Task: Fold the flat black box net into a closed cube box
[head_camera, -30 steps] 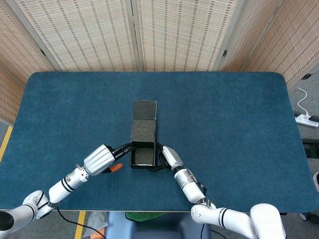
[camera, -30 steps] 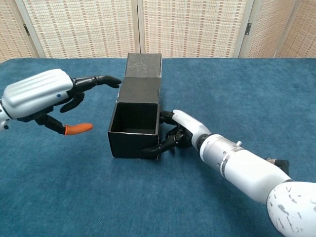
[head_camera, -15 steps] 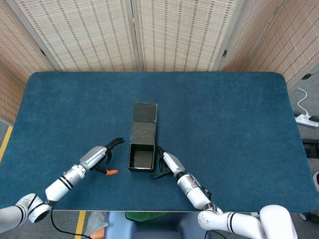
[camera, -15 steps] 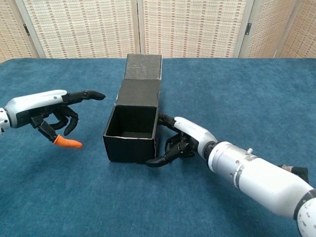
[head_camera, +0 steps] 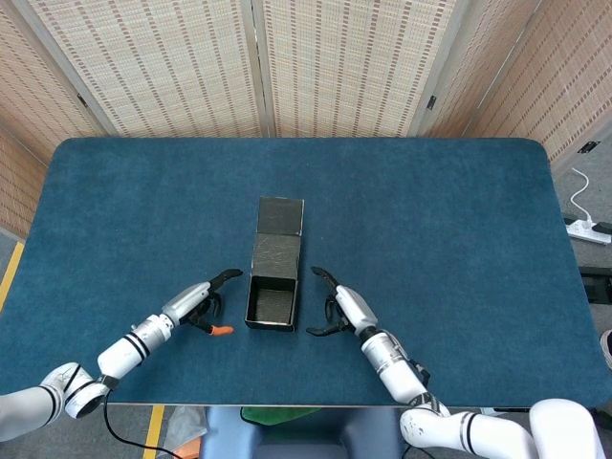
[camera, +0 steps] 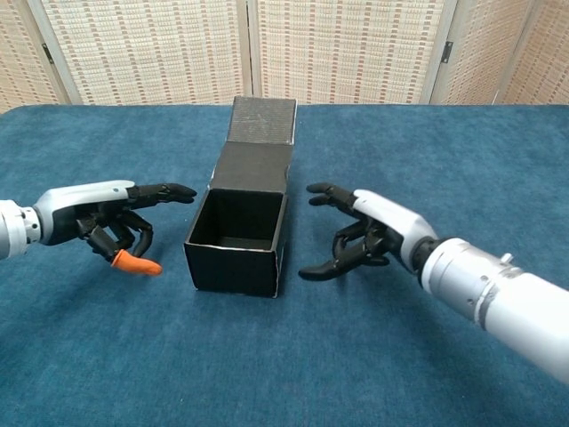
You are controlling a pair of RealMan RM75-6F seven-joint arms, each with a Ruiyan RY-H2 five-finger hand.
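Black box (head_camera: pixel 274 280) standing open-topped on the blue table (head_camera: pixel 459 229), lid flap extended behind it. Left hand (head_camera: pixel 199 304) and right hand (head_camera: pixel 345 307) flank it, fingers spread, neither touching it.

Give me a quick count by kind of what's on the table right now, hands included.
Black box, top open, lid flap lying back: 1
Robot hands, left hand and right hand, both apart from the box: 2
Total: 3
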